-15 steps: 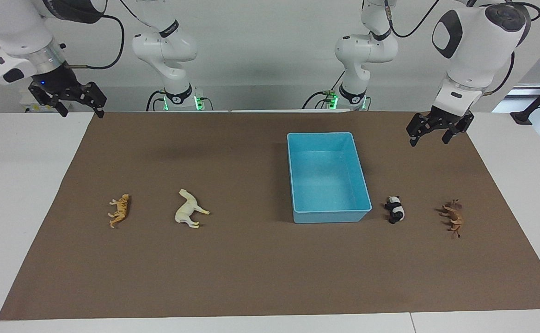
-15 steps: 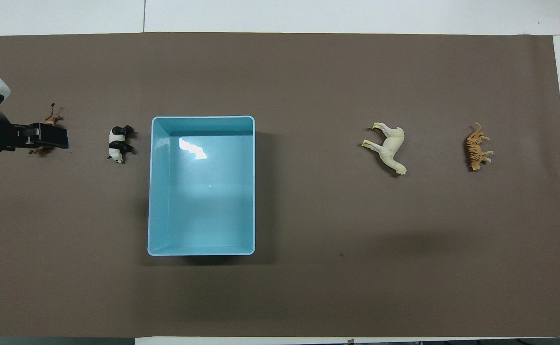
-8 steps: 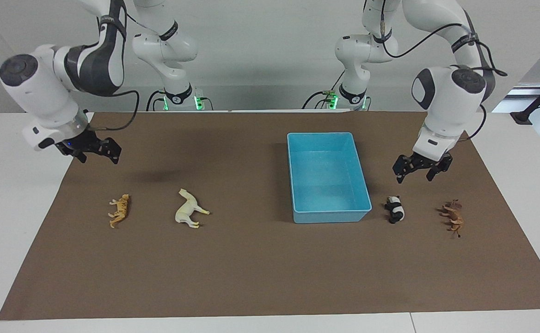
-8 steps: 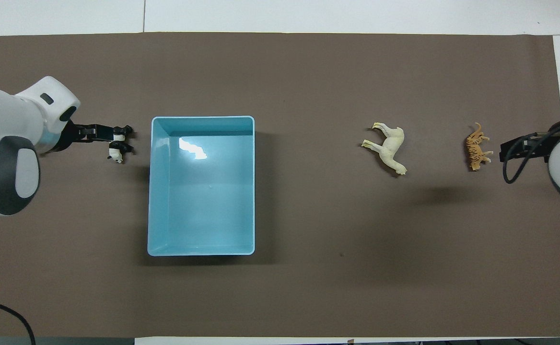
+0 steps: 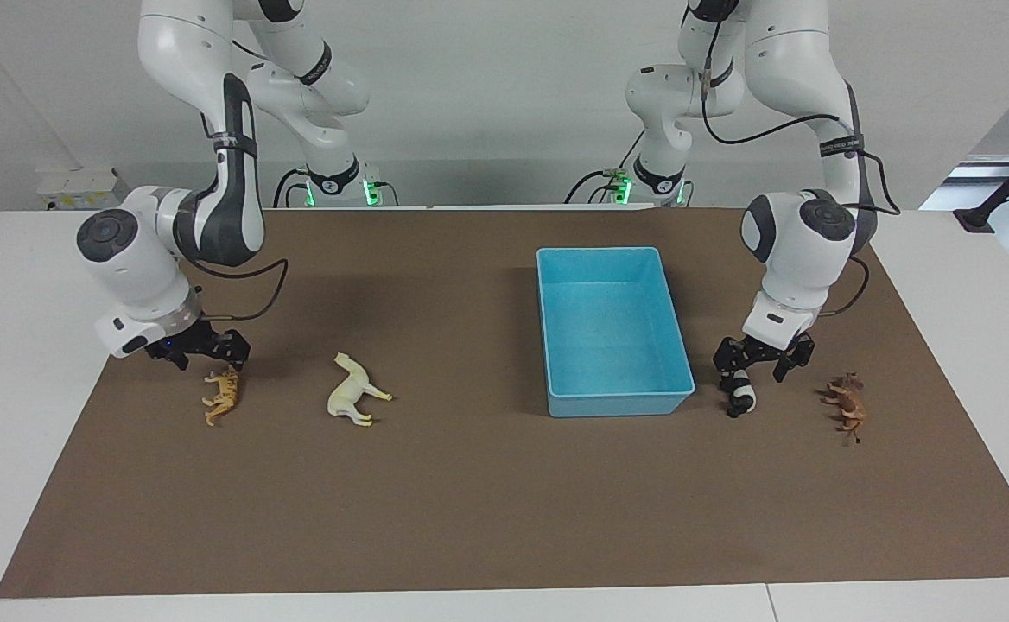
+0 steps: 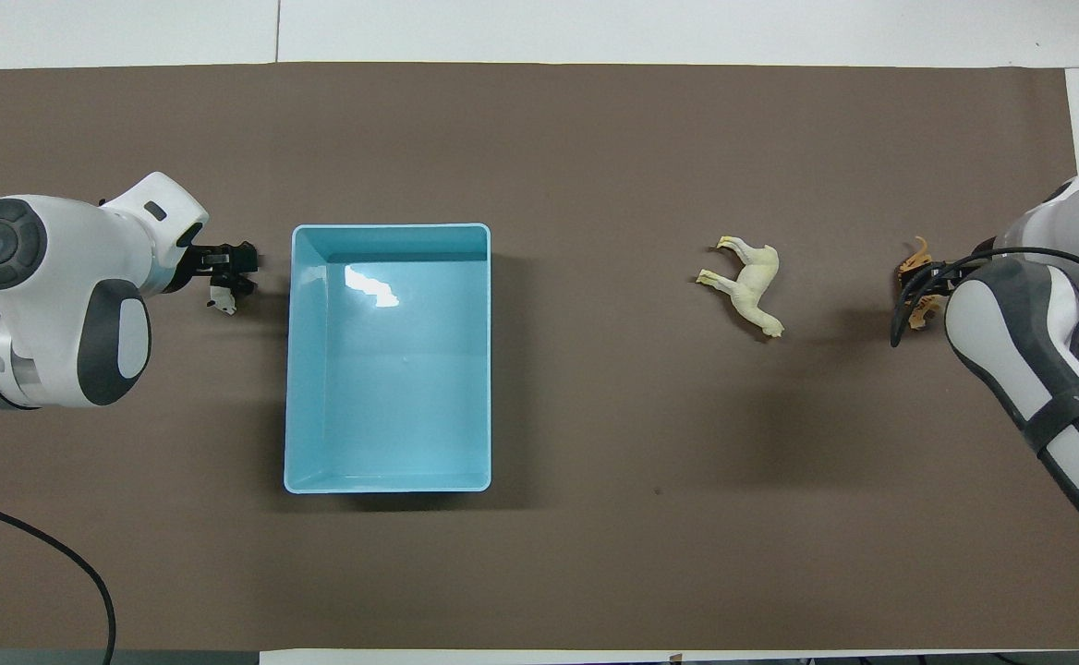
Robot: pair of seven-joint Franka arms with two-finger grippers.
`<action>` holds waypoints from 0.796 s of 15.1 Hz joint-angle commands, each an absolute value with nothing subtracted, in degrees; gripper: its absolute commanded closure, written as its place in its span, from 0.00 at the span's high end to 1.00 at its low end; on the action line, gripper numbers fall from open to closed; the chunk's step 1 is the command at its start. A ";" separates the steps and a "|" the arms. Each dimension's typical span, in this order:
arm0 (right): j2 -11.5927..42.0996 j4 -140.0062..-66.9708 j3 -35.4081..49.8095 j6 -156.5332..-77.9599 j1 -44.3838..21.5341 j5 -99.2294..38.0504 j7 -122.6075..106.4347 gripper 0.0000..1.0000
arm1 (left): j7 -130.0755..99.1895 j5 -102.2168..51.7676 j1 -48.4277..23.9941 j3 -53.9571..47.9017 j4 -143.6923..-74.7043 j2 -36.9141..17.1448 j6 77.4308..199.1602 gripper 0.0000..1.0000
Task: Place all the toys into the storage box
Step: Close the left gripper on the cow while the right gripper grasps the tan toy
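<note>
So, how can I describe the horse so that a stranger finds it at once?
Start from the blue box on the brown mat. Go toward the right arm's end of the table: the first toy there is the horse, lying on its side. It is cream-white and larger than the striped tiger beside it.

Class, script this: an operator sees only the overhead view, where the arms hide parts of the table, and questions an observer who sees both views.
Operator: Is a fourth toy there?
Observer: Yes, a reddish-brown horned animal lies on the mat beside the panda, toward the left arm's end.
Operator: Left pincer?
Observer: The left pincer is open, low over the panda, which lies on the mat.
Operator: The tiger?
Observer: The tiger lies on the mat, the right pincer just above its middle.
</note>
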State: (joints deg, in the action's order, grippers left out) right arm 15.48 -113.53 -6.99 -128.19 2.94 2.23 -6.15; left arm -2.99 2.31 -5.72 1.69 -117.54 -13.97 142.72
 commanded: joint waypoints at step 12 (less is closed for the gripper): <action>20.30 -115.05 -6.15 -136.23 3.78 2.72 -7.29 0.51 | -5.45 2.37 -6.94 2.20 -120.06 -15.73 146.34 0.00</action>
